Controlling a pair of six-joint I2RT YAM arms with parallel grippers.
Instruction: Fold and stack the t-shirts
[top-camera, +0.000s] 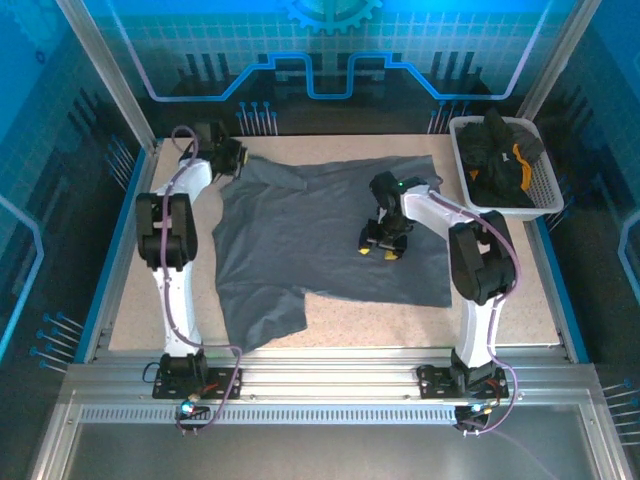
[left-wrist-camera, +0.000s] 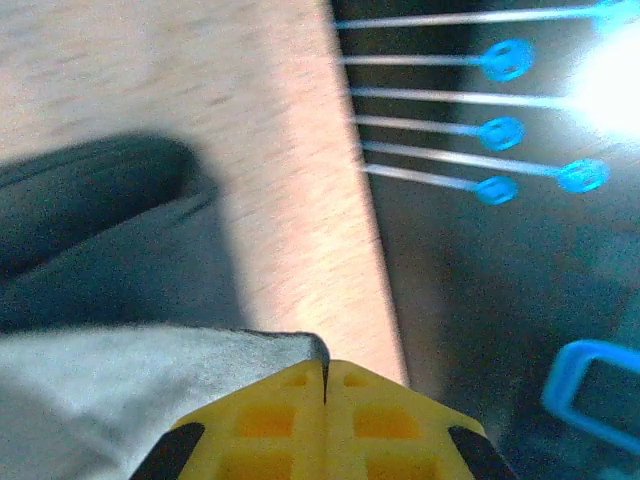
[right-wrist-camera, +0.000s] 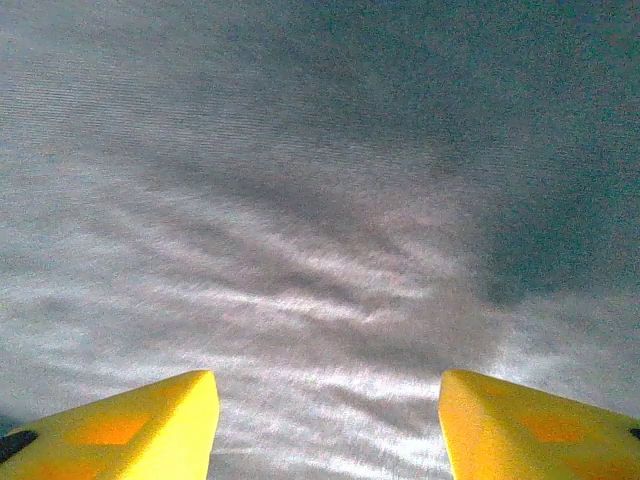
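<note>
The slate-grey t-shirt (top-camera: 320, 240) lies spread on the table (top-camera: 500, 300), its far-left corner pinched in the closed left gripper (top-camera: 232, 160). The right gripper (top-camera: 383, 248) hovers open-jawed over its right half. Black t-shirts (top-camera: 495, 150) sit in the far-right mesh basket (top-camera: 545, 185).

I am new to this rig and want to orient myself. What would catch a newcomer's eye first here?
First, the large grey t-shirt spread over the middle of the table, with the left gripper shut on its far-left corner and the right gripper open over its right half. Next, the white basket at the far-right corner, holding crumpled black t-shirts, one with an orange patch.
</note>
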